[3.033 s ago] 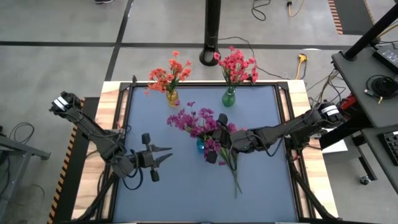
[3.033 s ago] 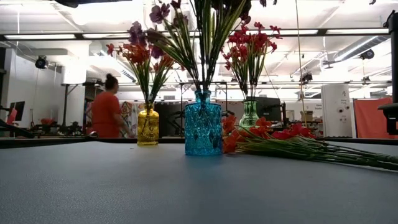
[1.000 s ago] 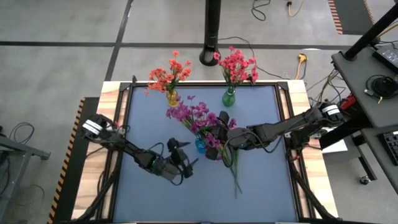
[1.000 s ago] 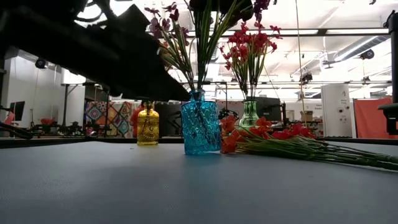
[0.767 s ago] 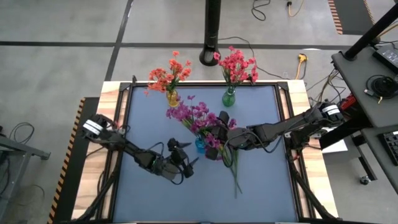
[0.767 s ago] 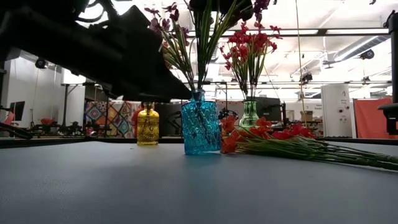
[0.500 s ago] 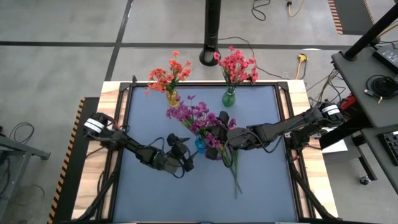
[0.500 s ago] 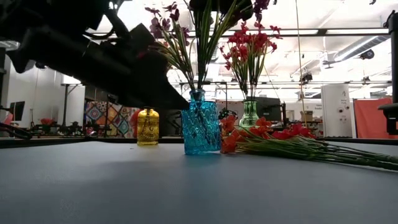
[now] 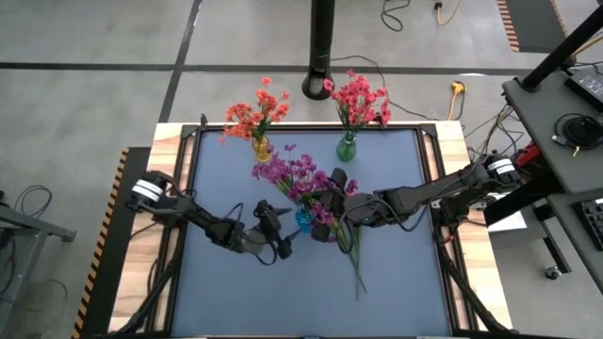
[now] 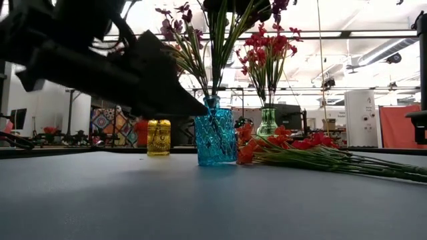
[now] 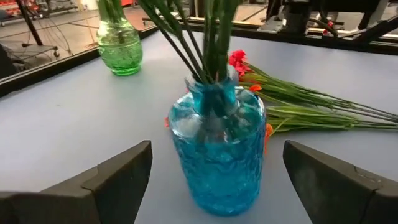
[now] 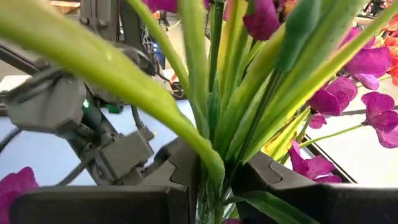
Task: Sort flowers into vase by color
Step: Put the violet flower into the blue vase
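Left tool (image 9: 283, 231) neared blue vase (image 9: 303, 219) holding purple flowers (image 9: 292, 177).

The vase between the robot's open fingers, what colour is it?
Blue glass vase, clearest in the left wrist view.

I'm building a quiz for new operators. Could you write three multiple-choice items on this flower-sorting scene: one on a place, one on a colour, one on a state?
1. Where do the loose red-orange sprigs lie?
A. flat on the grey table mat beside the blue glass vase
B. in the yellow vase
C. on the floor

2. Which colour are the blossoms in the green glass vase?
A. purple
B. red-pink
C. white

3. How is the left pincer?
A. shut on a stem
B. open, one finger on each side of the blue vase
C. out of view

Answers:
1 A: the low view shows them lying flat next to it.
2 B: the high view shows red-pink blooms above it.
3 B: the left wrist view shows both fingers spread.
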Available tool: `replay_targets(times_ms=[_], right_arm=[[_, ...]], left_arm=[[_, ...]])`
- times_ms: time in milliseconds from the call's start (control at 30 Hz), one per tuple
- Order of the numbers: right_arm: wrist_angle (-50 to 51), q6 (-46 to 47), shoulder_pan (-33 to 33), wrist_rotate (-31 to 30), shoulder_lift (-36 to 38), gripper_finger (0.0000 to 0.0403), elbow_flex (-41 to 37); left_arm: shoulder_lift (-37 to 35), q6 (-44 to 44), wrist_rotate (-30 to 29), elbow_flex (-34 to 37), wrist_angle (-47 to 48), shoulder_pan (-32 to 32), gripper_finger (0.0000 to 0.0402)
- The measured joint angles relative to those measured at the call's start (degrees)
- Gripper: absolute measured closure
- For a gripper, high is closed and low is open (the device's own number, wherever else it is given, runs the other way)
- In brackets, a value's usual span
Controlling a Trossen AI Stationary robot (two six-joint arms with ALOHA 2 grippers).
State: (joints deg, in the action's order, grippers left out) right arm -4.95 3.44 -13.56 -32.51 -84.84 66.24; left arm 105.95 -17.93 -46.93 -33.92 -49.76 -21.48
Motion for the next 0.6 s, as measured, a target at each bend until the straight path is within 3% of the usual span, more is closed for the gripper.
replay_targets(times_ms=[267, 367, 600], right_arm=[[0.0, 0.0, 0.0, 0.0, 0.0, 0.0335, 0.0], [0.0, 0.0, 0.0, 0.0, 0.0, 0.0335, 0.0], [0.0, 0.0, 0.0, 0.0, 0.0, 0.0335, 0.0]], left_arm=[[11.0, 3.5, 0.7, -1.4, -17.4, 1.9, 0.0058], [14.1, 3.9, 4.8, -1.4, -23.0, 3.6, 0.0058], [17.7, 3.8, 7.5, -2.5, -25.8, 5.0, 0.0069]])
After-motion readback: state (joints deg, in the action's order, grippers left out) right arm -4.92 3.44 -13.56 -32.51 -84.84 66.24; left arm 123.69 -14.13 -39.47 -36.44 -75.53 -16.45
